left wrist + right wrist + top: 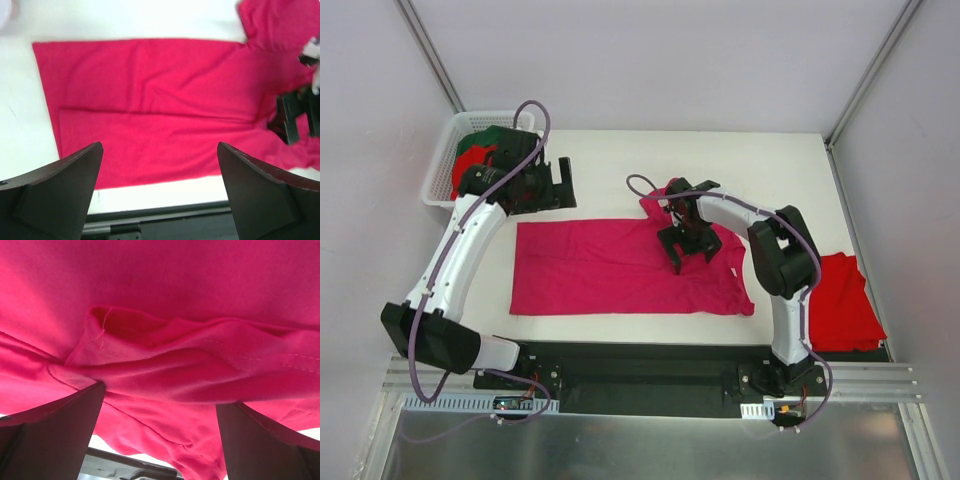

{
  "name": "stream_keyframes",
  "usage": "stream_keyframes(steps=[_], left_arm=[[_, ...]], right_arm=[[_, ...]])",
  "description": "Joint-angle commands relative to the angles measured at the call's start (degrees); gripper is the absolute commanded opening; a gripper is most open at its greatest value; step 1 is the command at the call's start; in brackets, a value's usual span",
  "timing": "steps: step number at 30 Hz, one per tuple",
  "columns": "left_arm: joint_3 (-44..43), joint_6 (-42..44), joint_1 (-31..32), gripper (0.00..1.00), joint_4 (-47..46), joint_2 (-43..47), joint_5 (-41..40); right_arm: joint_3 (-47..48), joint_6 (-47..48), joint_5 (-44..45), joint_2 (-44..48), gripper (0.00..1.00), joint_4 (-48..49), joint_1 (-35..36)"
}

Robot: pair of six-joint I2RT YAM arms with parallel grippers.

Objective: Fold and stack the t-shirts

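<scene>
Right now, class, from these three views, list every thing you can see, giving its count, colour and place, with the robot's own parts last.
magenta t-shirt: one, magenta-pink, spread flat mid-table
red t-shirt: one, bright red, at the table's right edge
basket: one, white lattice, far left corner
red cloth: bright red, in the basket, count unclear
green cloth: dark green, in the basket, count unclear
table: one, white
left arm: one, white and black, reaching toward the basket
right arm: one, white and black, bent over the magenta t-shirt
left fingers: two, dark, open
right fingers: two, dark, open, low over the magenta t-shirt
</scene>
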State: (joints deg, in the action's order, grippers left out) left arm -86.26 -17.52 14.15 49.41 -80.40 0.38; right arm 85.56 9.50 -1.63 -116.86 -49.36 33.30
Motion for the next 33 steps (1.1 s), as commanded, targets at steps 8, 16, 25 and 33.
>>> stream_keyframes(steps=[8, 16, 25, 33], left_arm=[[1.8, -1.9, -0.4, 0.99, 3.9, 6.2, 5.3], [-0.1, -0.9, -0.4, 0.99, 3.9, 5.0, 4.9], [-1.1, -0.3, -0.4, 0.99, 3.8, 3.2, 5.9], [-1.5, -0.1, -0.4, 0.99, 3.9, 2.4, 6.7]], right_arm=[[-3.1, -0.4, -0.3, 2.2, 0.96, -5.7, -0.1], [-10.2, -0.4, 4.3, 7.0, 0.96, -7.4, -0.1], [-10.9, 1.2, 8.0, 7.6, 0.96, -8.6, -1.0], [-9.3, 0.2, 16.5, 11.5, 0.96, -10.8, -1.6]])
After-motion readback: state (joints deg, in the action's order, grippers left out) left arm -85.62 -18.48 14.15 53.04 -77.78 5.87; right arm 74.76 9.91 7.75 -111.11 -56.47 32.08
